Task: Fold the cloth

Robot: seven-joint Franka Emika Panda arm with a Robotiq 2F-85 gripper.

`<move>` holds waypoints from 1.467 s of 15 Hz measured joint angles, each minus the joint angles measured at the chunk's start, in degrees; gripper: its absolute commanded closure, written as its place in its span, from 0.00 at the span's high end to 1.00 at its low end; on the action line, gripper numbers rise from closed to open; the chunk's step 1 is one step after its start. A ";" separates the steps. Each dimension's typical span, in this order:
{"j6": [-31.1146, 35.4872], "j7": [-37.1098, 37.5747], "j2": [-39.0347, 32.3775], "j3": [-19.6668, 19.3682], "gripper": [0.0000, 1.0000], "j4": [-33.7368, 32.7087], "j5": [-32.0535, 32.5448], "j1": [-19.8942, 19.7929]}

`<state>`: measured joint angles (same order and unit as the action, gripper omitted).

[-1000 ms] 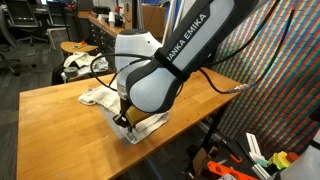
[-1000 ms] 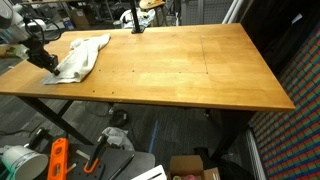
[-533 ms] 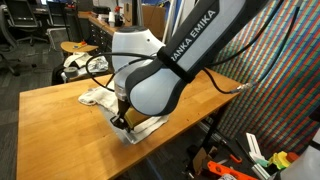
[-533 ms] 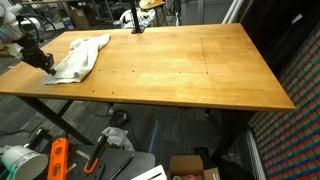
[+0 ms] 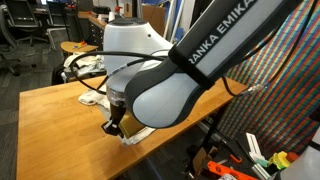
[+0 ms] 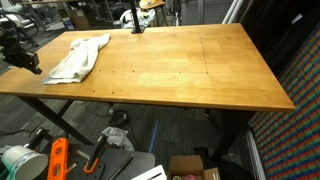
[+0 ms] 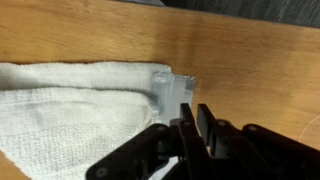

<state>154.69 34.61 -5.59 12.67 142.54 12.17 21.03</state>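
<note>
We are looking at a wooden table [image 6: 180,70] with the cloth [image 6: 80,57] lying on it towards the far corner at the picture's left. It is a white, rumpled piece, spreading loosely rather than lying neatly folded, with one end bunching up near the table's back edge. The gripper [image 6: 30,62] is hanging low at the table's side edge, just beside the cloth's near corner, and in this exterior view it is appearing just clear of the fabric. In the wrist view the cloth [image 7: 70,110] is filling the left part of the picture, its woven surface lying in soft layers. Its corner is ending in a greyish patch right above the gripper [image 7: 194,108]. The two dark fingers [image 7: 207,125] are standing pressed close together with only a thin slit between them, and we are seeing nothing caught in that slit. Whether the tips are touching the corner of the cloth we cannot tell. The table [image 7: 240,50] is showing bare wood to the right of the fingers. In an exterior view the big white arm [image 5: 170,90] is covering most of the scene. There the gripper [image 5: 113,127] is pointing down at the table [image 5: 50,120], and the cloth [image 5: 97,97] is peeking out from behind the arm.
</note>
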 measured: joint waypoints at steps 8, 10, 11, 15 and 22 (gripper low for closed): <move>1.85 19.57 -0.29 -2.33 0.99 0.06 22.75 0.18; 0.82 22.23 -0.88 -2.71 1.00 -0.20 25.72 0.18; 0.19 22.96 -1.32 -2.75 1.00 -0.41 26.37 0.18; -1.46 24.22 -3.95 -2.79 0.59 -1.81 27.26 0.18; -1.66 24.87 -6.77 -3.33 0.05 -4.55 27.25 0.17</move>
<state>153.03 59.48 -12.35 9.34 137.98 39.43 21.20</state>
